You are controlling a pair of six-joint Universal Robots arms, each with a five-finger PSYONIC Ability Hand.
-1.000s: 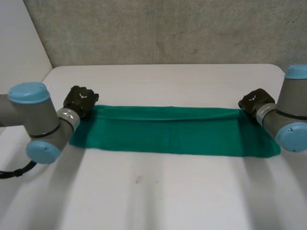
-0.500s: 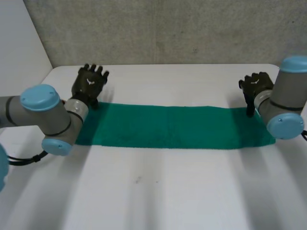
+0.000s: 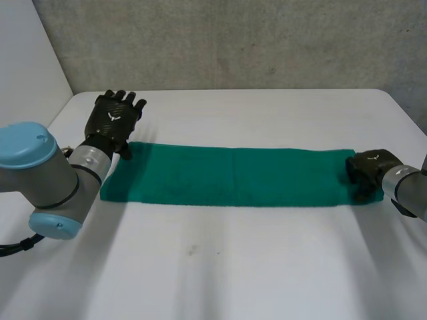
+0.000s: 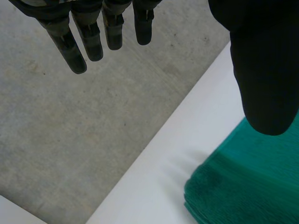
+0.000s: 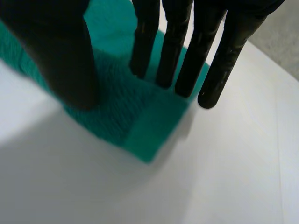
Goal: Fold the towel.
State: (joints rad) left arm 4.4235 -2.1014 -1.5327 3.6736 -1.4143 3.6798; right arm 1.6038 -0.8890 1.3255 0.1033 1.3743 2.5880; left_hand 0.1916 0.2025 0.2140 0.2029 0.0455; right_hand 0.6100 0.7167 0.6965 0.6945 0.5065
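My left hand [image 3: 115, 119]: fingers [image 4: 74, 44] straight, holding nothing, above towel [image 3: 233, 177] far-left corner. My right hand [image 3: 369, 170]: fingers [image 5: 182, 51] straight, ungripped, tips at towel's right end. Towel: long folded strip mid-surface [image 3: 253, 267], parallel to far edge. Risk: pinching top layer only; layers split, fold skews.

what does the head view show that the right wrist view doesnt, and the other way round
Head view: the whole green towel lying as a long folded strip across the white table, with the left hand open at its far left corner. Right wrist view: up close, the right hand with straight fingers and thumb spread over the towel's end corner. Both: the towel, the table and the right hand at the towel's right end.
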